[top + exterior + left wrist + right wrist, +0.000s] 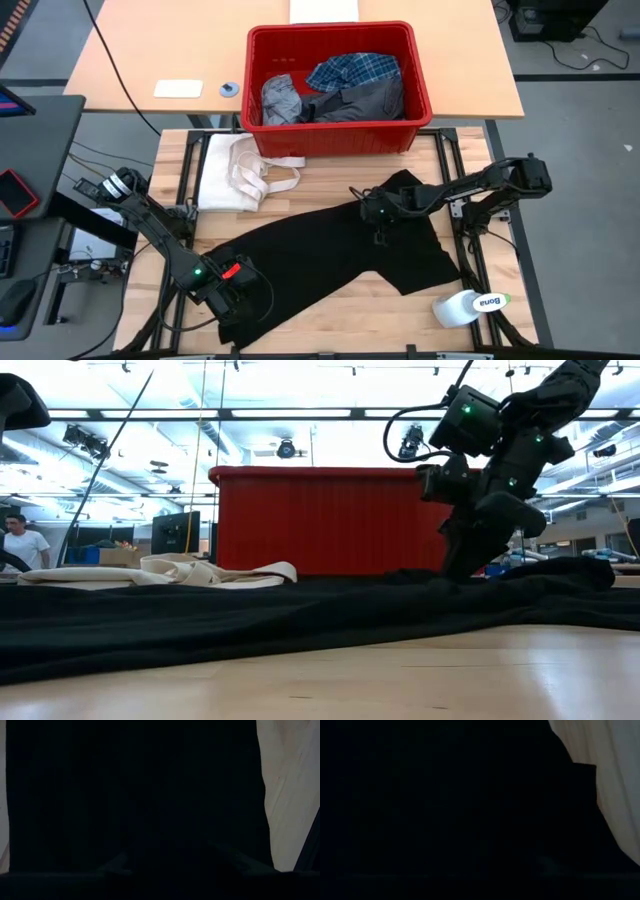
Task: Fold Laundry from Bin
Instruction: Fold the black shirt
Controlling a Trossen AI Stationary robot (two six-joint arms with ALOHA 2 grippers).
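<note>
A large black garment (330, 250) lies spread slantwise on the wooden table, from the near left to the far right. My left gripper (236, 296) sits above its near-left end, part open. My right gripper (378, 228) is down on the garment's far-right part, also seen in the low view (468, 565), where its tips merge with the dark cloth. The red bin (340, 140) stands at the far edge. It holds a blue-and-white plaid shirt (355, 70), a light grey garment (282, 100) and a dark grey one (365, 100). My left gripper hovers over the black garment at its near-left end (232, 318), coming from above at a steep slant. The gripper body and the dark cloth make the fingers hard to see. From below the gripper the cloth (135, 795) runs away as a broad strip lying on the table.
A cream-white cloth with strap loops (235, 170) lies at the far left, in front of the bin. A white bottle (468, 306) lies on its side at the near right corner. Bare wood shows along the near edge. A person stands in the room beyond the table.
</note>
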